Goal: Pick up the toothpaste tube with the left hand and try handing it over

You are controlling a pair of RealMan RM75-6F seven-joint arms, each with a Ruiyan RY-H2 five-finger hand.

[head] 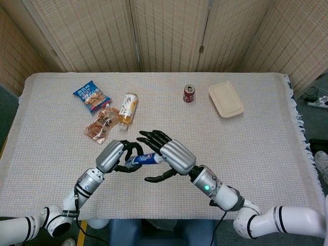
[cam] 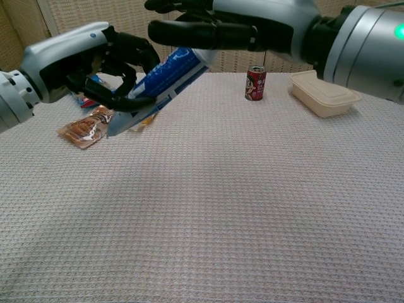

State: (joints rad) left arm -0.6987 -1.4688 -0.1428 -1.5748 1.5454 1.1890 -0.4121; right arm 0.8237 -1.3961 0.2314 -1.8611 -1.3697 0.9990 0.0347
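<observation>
The blue-and-white toothpaste tube (head: 144, 160) (cam: 159, 80) is held above the table, its flat tail pointing down-left in the chest view. My left hand (head: 116, 155) (cam: 82, 62) grips the tail half with its fingers curled around it. My right hand (head: 169, 156) (cam: 243, 26) hovers over the cap end. Its fingers are stretched out above the tube and its thumb is spread below. The cap itself is hidden behind the right hand, so I cannot tell whether the two touch.
A red can (head: 188, 94) (cam: 255, 83) and a beige lidded box (head: 225, 99) (cam: 325, 93) stand at the back right. A blue snack bag (head: 91, 96), a brown pouch (head: 102, 125) (cam: 88, 128) and a lying bottle (head: 128, 107) are at the back left.
</observation>
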